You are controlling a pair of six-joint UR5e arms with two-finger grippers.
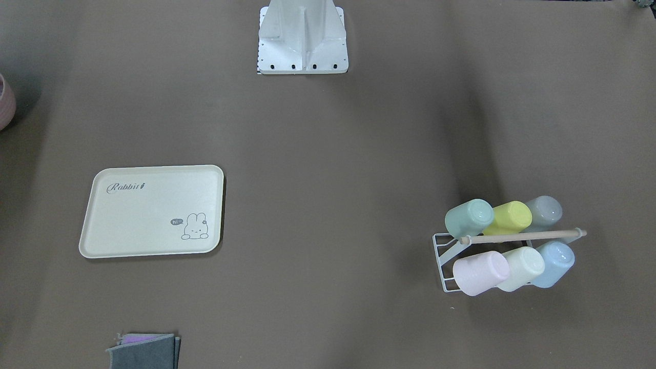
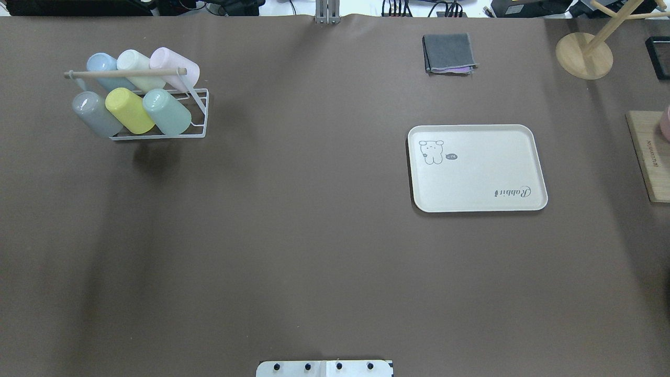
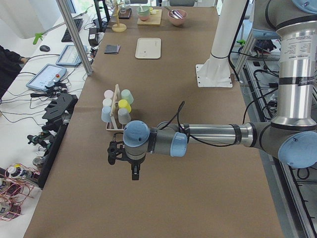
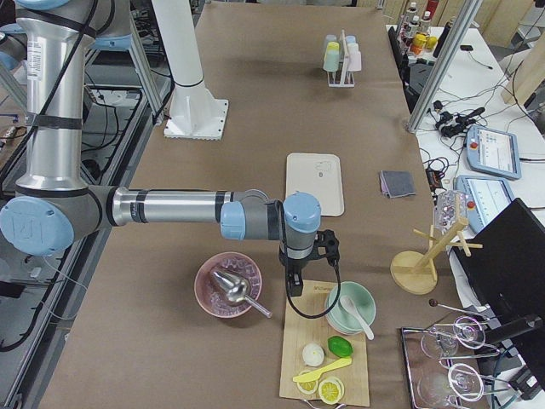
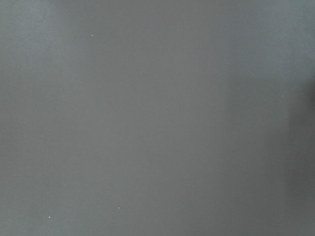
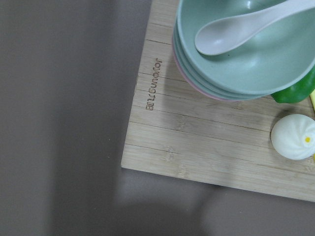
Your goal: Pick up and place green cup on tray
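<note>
The left gripper (image 3: 134,171) hangs on its outstretched arm, pointing down at bare brown table (image 5: 157,118), and its wrist camera takes in nothing but that surface. From the only angle that catches it I cannot tell whether its fingers are apart or together. Well beyond it, further along the table toward the middle, stands a white wire rack (image 1: 442,256) with a wooden rod (image 1: 523,237) across the top and six pastel cups on it. The green cup (image 1: 469,218) sits in the row on the robot's side, at the end farthest from the left gripper. It is tilted with its closed base uppermost, just beside a yellow cup (image 1: 507,218). No gripper touches it. The right gripper (image 4: 293,288) hangs at the opposite end of the table, pointing down over the edge of a wooden board (image 6: 197,142), and here too I cannot tell how its fingers stand. Beside it on the board sit stacked green bowls (image 6: 236,73) with a white spoon (image 6: 246,29) in the top one. A pink bowl (image 4: 228,285) rests on the table on its robot side. The tray (image 1: 148,215) lies flat past the right gripper toward the table's middle, near it but apart, and nothing is on it. A folded grey cloth (image 2: 449,52) lies on the operators' side of the tray.
</note>
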